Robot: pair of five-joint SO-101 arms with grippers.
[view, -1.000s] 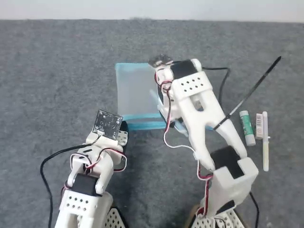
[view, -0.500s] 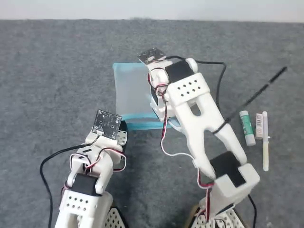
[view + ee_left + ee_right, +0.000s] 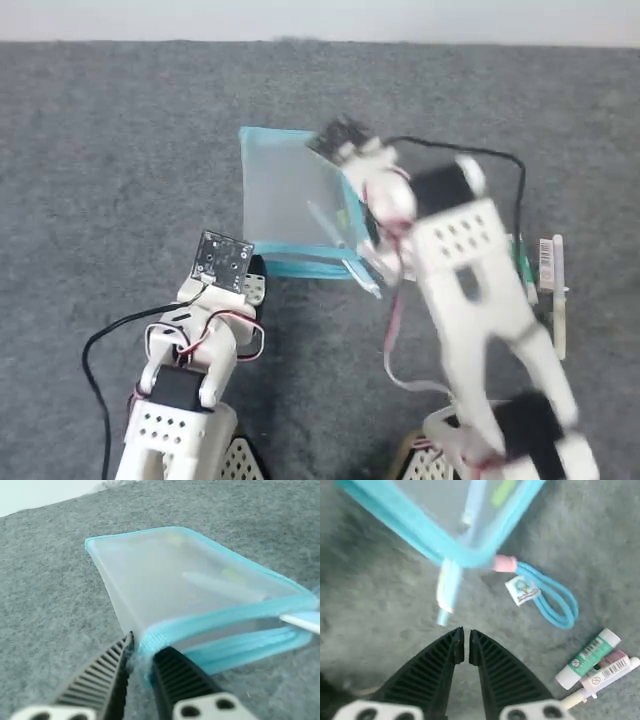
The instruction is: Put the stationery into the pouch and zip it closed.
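Two robot arms work at a see-through pouch with light-blue zip edging on a grey felt bench (image 3: 120, 150).

Nearest, the left gripper (image 3: 140, 652) is closed on the near corner of the pouch (image 3: 175, 575), pinching its blue zip edge. The pouch lies on the bench just beyond. A pale pen (image 3: 447, 587) is partly inside, its end poking out of the mouth, and a yellow-green item (image 3: 230, 575) shows dimly through the wall. The right gripper (image 3: 465, 636) hangs above the bench close to the pen's free end, fingers almost together, holding nothing. A blue cord loop (image 3: 550, 602) with a small tag (image 3: 521, 590) trails from the zip end. Off to the right, a glue stick (image 3: 587, 657), a barcoded stick (image 3: 610, 662) and a white pen (image 3: 600, 682) lie side by side outside the pouch.
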